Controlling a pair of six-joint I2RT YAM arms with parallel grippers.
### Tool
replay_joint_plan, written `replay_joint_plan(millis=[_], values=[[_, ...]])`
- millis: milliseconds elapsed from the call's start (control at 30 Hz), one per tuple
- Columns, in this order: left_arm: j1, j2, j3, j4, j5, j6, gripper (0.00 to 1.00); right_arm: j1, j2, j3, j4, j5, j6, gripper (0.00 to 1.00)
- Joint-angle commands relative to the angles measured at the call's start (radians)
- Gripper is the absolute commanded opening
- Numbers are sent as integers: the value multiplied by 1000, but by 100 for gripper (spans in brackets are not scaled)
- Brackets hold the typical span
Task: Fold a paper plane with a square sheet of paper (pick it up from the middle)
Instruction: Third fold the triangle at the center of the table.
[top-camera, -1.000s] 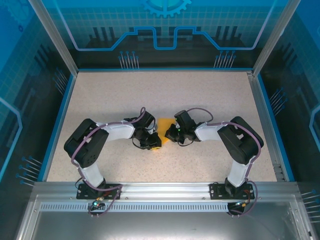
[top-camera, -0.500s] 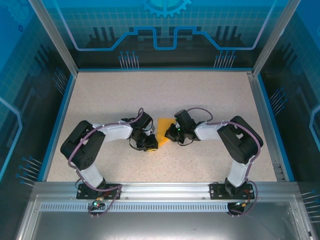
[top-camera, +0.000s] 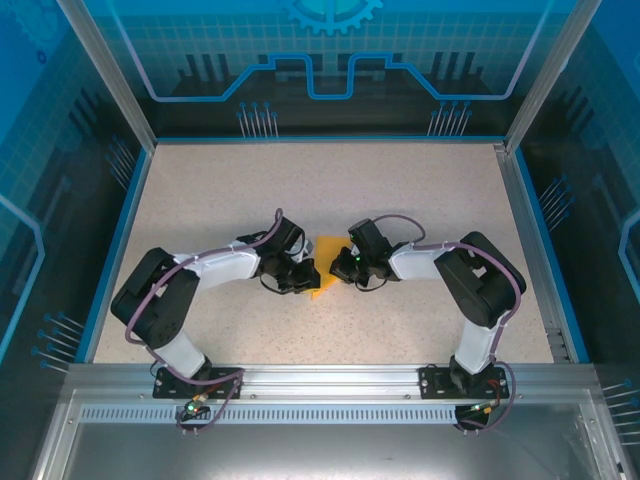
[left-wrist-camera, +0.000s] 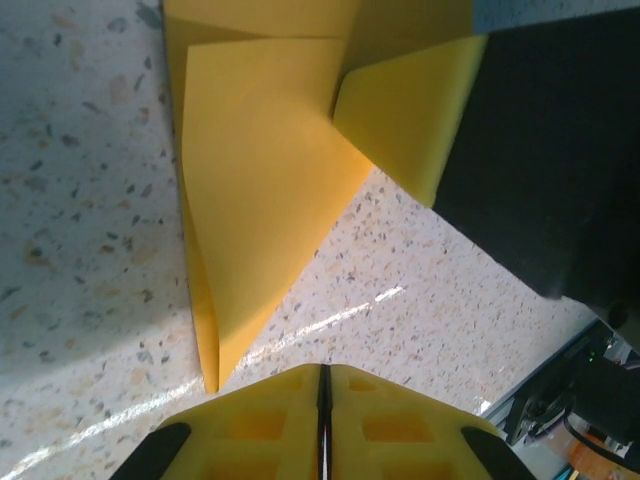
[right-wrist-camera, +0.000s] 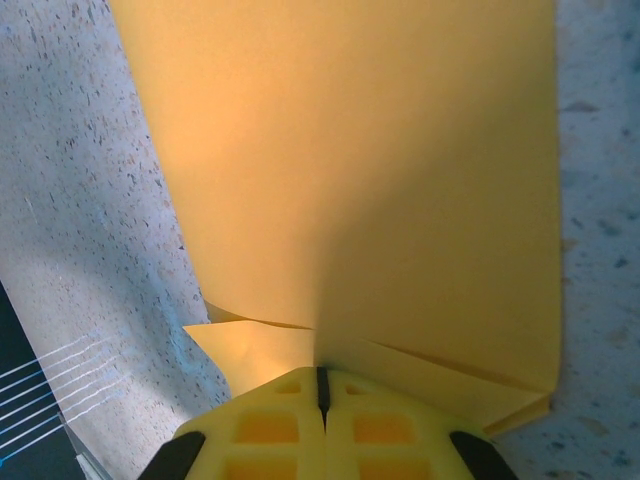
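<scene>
The square sheet of paper (top-camera: 325, 252), orange-yellow and already creased into overlapping flaps, lies flat on the speckled table (top-camera: 420, 190) around its middle, between the two grippers. In the left wrist view the paper (left-wrist-camera: 260, 190) shows one folded layer lying over another and narrowing to a sharp point that ends just ahead of the left gripper (left-wrist-camera: 322, 425). That gripper's yellow fingers (left-wrist-camera: 250, 430) are pressed together along a thin dark seam, and nothing can be seen between them. From above, the left gripper (top-camera: 305, 279) sits at the paper's near left corner, low over the table. The right gripper (right-wrist-camera: 322, 395) is closed tight on the paper's edge. Its two fingers meet on the sheet (right-wrist-camera: 340, 150), a soft crease runs away from the pinch, and a small folded flap pokes out beside the fingertips. In the overhead view the right gripper (top-camera: 338, 268) is at the paper's right side, so the two grippers face each other closely across the sheet, both arms reaching inward from their bases at the near edge.
</scene>
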Motion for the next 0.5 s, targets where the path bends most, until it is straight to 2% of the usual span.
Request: replay_joint_plan(millis=[0,267,467], values=[[6,39,7,17,15,-15,10,-14,76,-28,-137,69,-19,1],[7,96,-11,-13,-25,3,8,-15,55,-16,-99,51,-45,1],[6,118,-22,-34,-75,11,4,-7,-45,-19,-44,44,-137,2]])
